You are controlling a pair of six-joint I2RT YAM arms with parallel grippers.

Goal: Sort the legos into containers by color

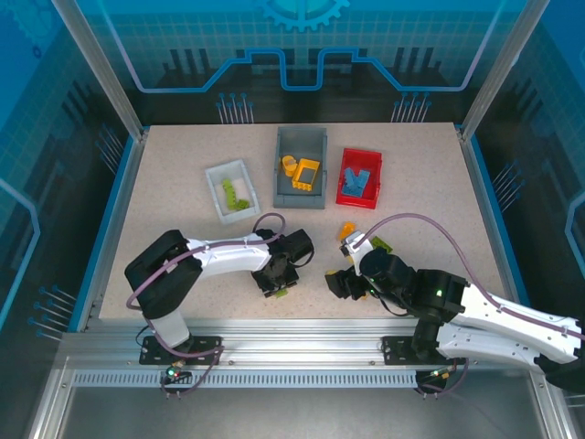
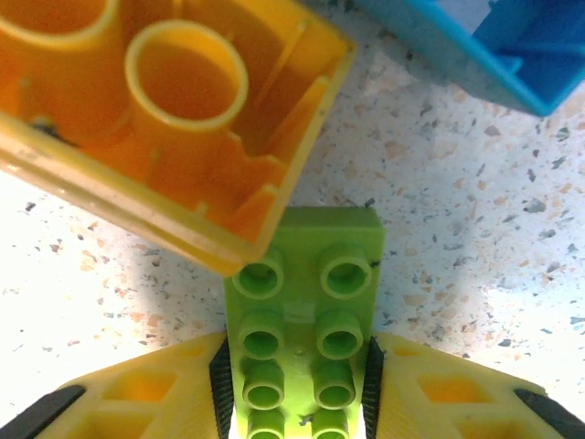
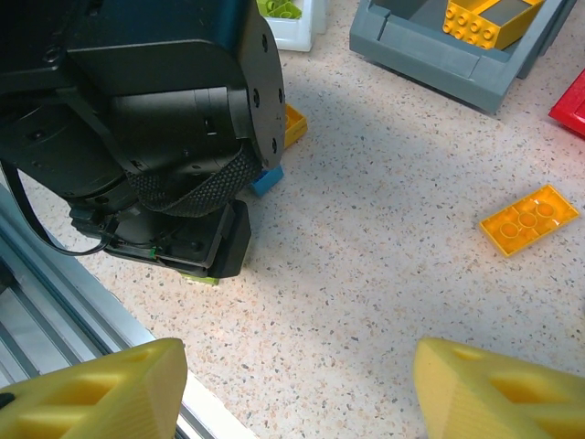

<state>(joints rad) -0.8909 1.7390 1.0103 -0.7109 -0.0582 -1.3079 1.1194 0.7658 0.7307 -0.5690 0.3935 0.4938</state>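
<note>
Left gripper (image 1: 279,277): low over the table (image 1: 420,183), near its front edge. In the left wrist view (image 2: 297,366) the black pads (image 2: 220,375) lie against both long sides of a lime green brick.
Lime green brick (image 2: 302,320): between the left fingers, studs up, flat on the table. Its far end reaches out past the fingertips.
Orange-yellow brick (image 2: 155,119): just ahead of the left fingertips and to their left, hollow side up. Its corner meets the far end of the green brick.
Blue brick (image 2: 494,46): ahead of the left gripper and to its right, apart from the green brick.
Right gripper (image 3: 297,389): the yellow fingers (image 3: 91,393) stand wide apart and there is nothing between them. It is above bare table, just beside the left gripper (image 1: 345,283).
Yellow plate (image 3: 530,219): ahead of the right gripper and to its right, hollow side up, alone on the table.
White container (image 1: 213,178): well beyond the left gripper, with green legos (image 1: 233,192) inside.
Grey container (image 1: 302,142): well beyond both grippers, between the other two, with yellow legos (image 1: 302,171) inside.
Red container (image 1: 364,157): well beyond the right gripper, with blue legos (image 1: 358,181) inside.
</note>
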